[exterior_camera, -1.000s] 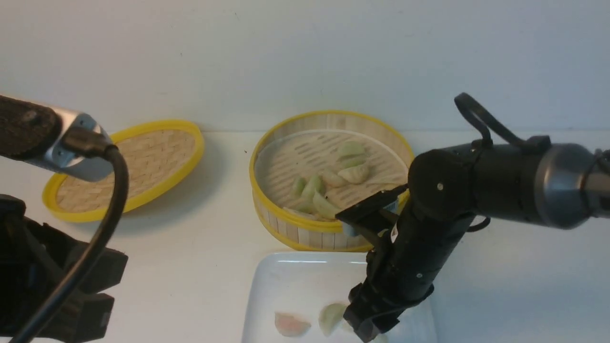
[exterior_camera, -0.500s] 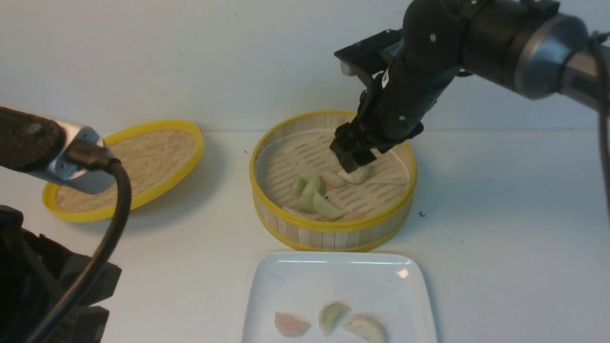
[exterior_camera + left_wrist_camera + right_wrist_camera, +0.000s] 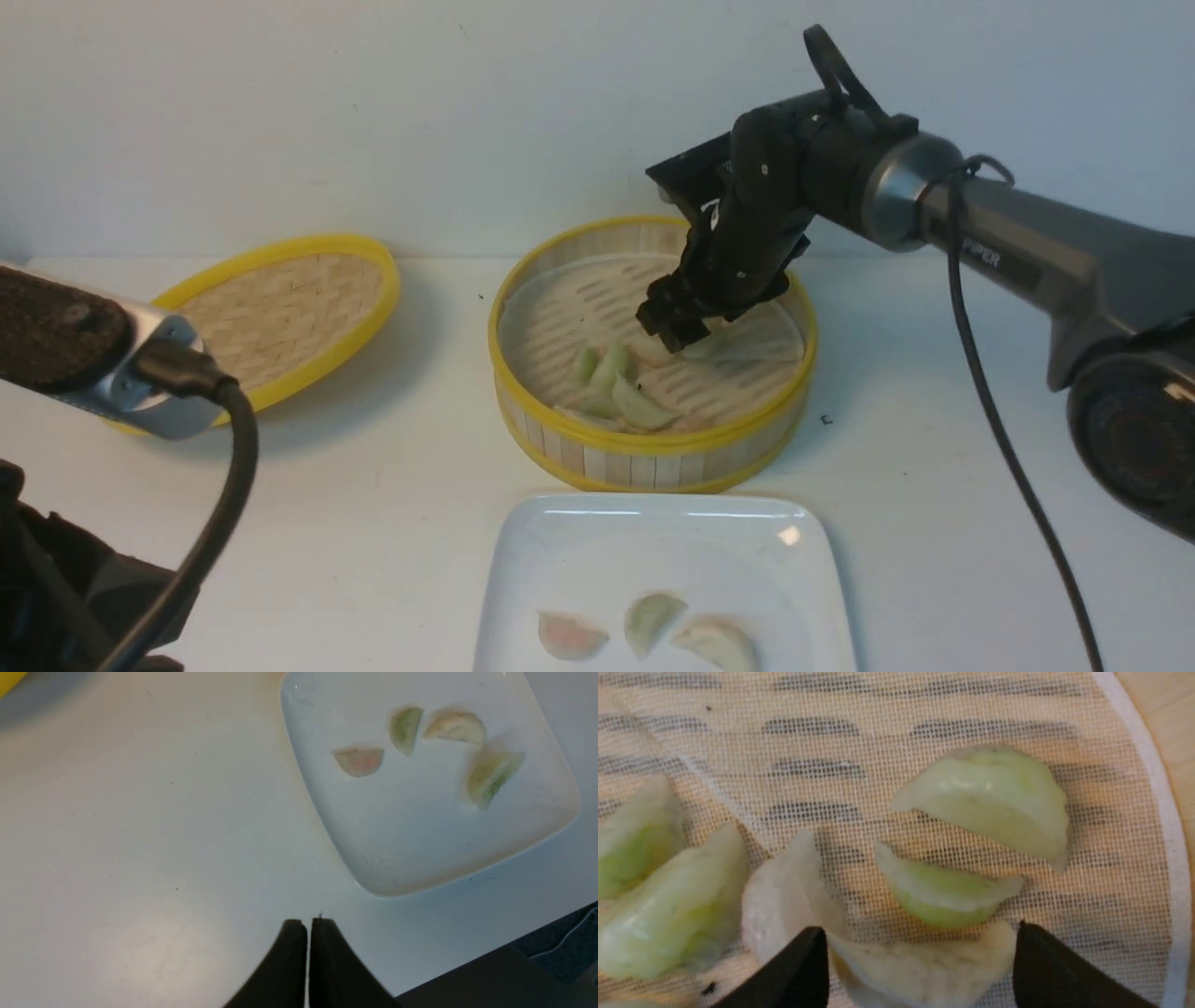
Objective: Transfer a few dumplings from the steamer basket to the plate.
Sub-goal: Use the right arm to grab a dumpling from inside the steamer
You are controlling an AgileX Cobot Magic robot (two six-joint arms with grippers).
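The job looks well along. The plate (image 3: 579, 541) sits at the near edge of the table (image 3: 373, 485), just near of the basket (image 3: 653, 450). Four dumplings already lie on it: a pink one (image 3: 359, 760), a green one (image 3: 405, 728), a cream one (image 3: 457, 725) and a second green one (image 3: 493, 777) closer to the plate's rim. The front view shows only three of them.

The right gripper (image 3: 674, 334) is down inside the basket, in its far right part. Its jaws are spread wide and grasp nothing. In the right wrist view its fingertips (image 3: 798, 970) stand on either side of a cream dumpling (image 3: 920, 966) lying on the mesh liner (image 3: 971, 718). I cannot tell whether they touch it yet. Two green dumplings (image 3: 943, 896) lie just beside it, and more green ones (image 3: 611, 369) crowd the near left of the basket floor, so at least six are left in there.

The left gripper (image 3: 308, 933) hovers over bare table left of the plate, jaws clenched together and empty. The lid (image 3: 280, 308) lies apart at the far left.

As I judge it, "a few" is arguably met. What is left of this pick is to close on the cream dumpling, lift it over the near rim and set it on the plate's free part.
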